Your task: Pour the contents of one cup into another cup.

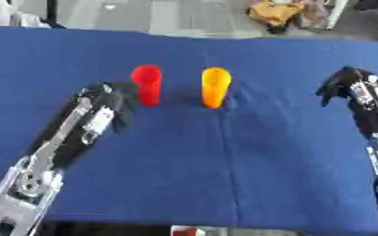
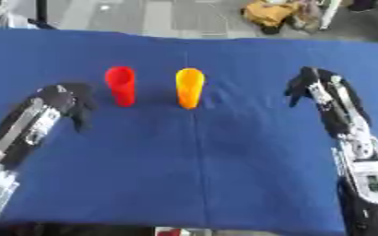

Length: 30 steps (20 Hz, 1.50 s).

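A red cup [image 1: 147,84] and an orange cup [image 1: 215,86] stand upright side by side on the blue table [image 1: 224,161], a small gap between them. My left hand [image 1: 118,103] hovers just left of the red cup, close beside it, fingers curled down and holding nothing. My right hand [image 2: 305,85] is well to the right of the orange cup, fingers bent downward, also holding nothing. What is inside the cups cannot be made out.
The blue cloth covers the whole table, with a crease [image 1: 224,138] running down its middle. Beyond the far edge lies a grey floor with a yellow-brown heap [image 1: 274,11]. A small white and red thing [image 1: 188,230] shows at the near edge.
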{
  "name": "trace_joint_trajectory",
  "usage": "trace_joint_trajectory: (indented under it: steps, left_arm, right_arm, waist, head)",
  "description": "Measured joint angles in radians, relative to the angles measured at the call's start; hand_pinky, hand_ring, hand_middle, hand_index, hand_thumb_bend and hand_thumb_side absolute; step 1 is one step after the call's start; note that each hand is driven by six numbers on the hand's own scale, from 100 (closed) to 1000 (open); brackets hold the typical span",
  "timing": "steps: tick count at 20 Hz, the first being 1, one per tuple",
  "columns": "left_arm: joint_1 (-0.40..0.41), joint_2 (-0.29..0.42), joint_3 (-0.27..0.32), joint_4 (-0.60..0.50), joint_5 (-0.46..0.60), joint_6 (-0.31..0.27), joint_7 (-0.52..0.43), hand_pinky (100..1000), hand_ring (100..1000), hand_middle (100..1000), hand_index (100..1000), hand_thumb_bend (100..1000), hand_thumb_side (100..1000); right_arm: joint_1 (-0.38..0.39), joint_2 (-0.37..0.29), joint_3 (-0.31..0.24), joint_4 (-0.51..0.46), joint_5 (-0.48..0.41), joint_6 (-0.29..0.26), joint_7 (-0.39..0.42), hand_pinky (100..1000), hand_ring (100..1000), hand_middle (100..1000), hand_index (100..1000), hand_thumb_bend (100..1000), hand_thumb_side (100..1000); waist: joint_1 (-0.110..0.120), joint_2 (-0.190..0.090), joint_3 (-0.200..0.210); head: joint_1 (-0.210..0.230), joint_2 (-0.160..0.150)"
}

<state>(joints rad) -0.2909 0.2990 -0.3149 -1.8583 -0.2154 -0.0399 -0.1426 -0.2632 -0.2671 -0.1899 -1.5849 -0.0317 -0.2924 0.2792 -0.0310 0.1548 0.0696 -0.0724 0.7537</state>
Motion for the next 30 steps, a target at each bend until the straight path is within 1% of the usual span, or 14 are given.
trace_joint_trajectory:
  steps: [2,7,11,16,18,21,24,28,29,30]
  left_arm:
    - [0.000,0.000,0.001,0.018,-0.010,-0.001,0.012,360,455,577,864,100,985]
    - [0.000,0.001,0.009,0.075,-0.041,-0.002,0.056,382,473,600,885,100,896]
    - [-0.004,0.001,0.018,0.124,-0.086,0.007,0.110,406,484,614,893,100,891]
    - [-0.032,0.001,0.032,0.186,-0.157,0.053,0.185,455,503,634,926,100,855]
    - [-0.048,0.000,0.036,0.212,-0.186,0.078,0.216,486,518,648,938,100,857]
    - [-0.084,-0.001,0.035,0.264,-0.221,0.111,0.264,512,536,669,956,100,864]
    - [-0.116,-0.010,0.019,0.329,-0.239,0.125,0.314,523,539,673,961,100,862]
    - [-0.163,-0.019,-0.002,0.426,-0.255,0.114,0.360,532,543,677,960,192,869]
    - [-0.173,-0.019,-0.005,0.451,-0.261,0.110,0.365,533,543,678,959,253,877]
    - [-0.182,-0.019,-0.007,0.474,-0.266,0.105,0.368,535,543,677,958,292,876]
  right_arm:
    - [0.000,0.001,0.000,0.000,0.000,0.000,0.000,341,500,321,524,318,782]
    - [0.000,0.002,0.000,0.000,0.000,0.001,0.001,342,500,320,524,318,783]
    - [0.000,0.002,0.000,0.000,0.000,0.002,0.002,342,500,320,524,318,784]
    - [0.001,0.002,0.000,0.000,0.000,0.001,0.004,342,500,320,524,318,785]
    - [0.001,0.002,0.000,0.001,0.000,0.000,0.005,342,500,320,524,317,785]
    - [0.003,0.003,0.000,0.001,0.000,-0.001,0.007,342,499,320,524,316,785]
    - [0.004,0.008,0.000,0.001,0.000,-0.001,0.008,342,499,319,524,316,786]
    - [0.004,0.008,0.001,0.004,0.000,-0.001,0.010,342,499,319,524,315,787]
    - [0.004,0.008,0.001,0.005,0.000,-0.001,0.011,342,499,319,524,316,787]
    - [0.004,0.008,0.001,0.006,0.000,-0.002,0.011,342,499,319,524,316,790]
  waist:
    - [0.000,0.000,-0.001]
    - [0.001,0.000,-0.002]
    - [0.002,0.000,-0.002]
    - [0.002,0.000,-0.002]
    - [0.002,-0.001,-0.003]
    - [0.001,-0.001,-0.007]
    - [0.001,-0.001,-0.009]
    - [0.001,-0.001,-0.014]
    - [0.001,-0.001,-0.015]
    - [0.001,-0.001,-0.015]
  head:
    - [0.000,0.000]
    - [-0.001,0.000]
    - [-0.001,0.000]
    - [-0.001,0.000]
    - [-0.001,0.000]
    - [-0.001,0.000]
    - [-0.001,0.000]
    - [0.000,0.000]
    - [0.000,0.000]
    - [0.000,-0.001]
